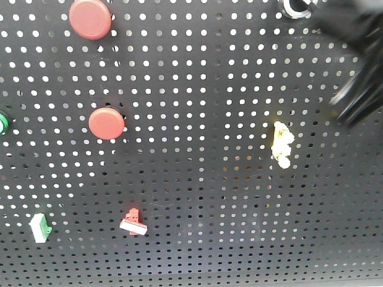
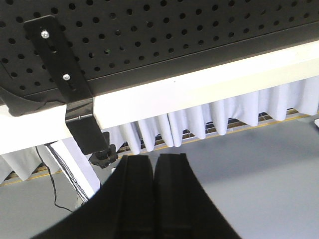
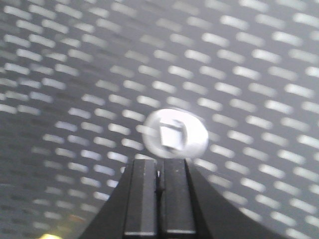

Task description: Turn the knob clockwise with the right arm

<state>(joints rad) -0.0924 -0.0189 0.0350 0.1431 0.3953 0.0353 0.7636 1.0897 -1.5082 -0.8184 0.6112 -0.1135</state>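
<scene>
The knob (image 1: pixel 296 7) sits at the top edge of the black pegboard (image 1: pixel 197 179), cut off by the frame; only its shiny ring shows. In the right wrist view the knob (image 3: pixel 175 134) is a blurred silver-white disc with a square centre. My right gripper (image 3: pixel 159 163) is shut, its tips just below the knob, with nothing between the fingers. The right arm (image 1: pixel 356 72) is a dark blur at the upper right, beside the knob. My left gripper (image 2: pixel 155 160) is shut and empty, below the board's edge.
Two red round buttons (image 1: pixel 90 18) (image 1: pixel 106 123) are on the left of the board. A yellow lumpy peg (image 1: pixel 282 145) is right of centre. A red clip (image 1: pixel 133 223) and a green-white clip (image 1: pixel 40 228) are lower down. A black bracket (image 2: pixel 65 74) clamps the white table edge (image 2: pixel 199 94).
</scene>
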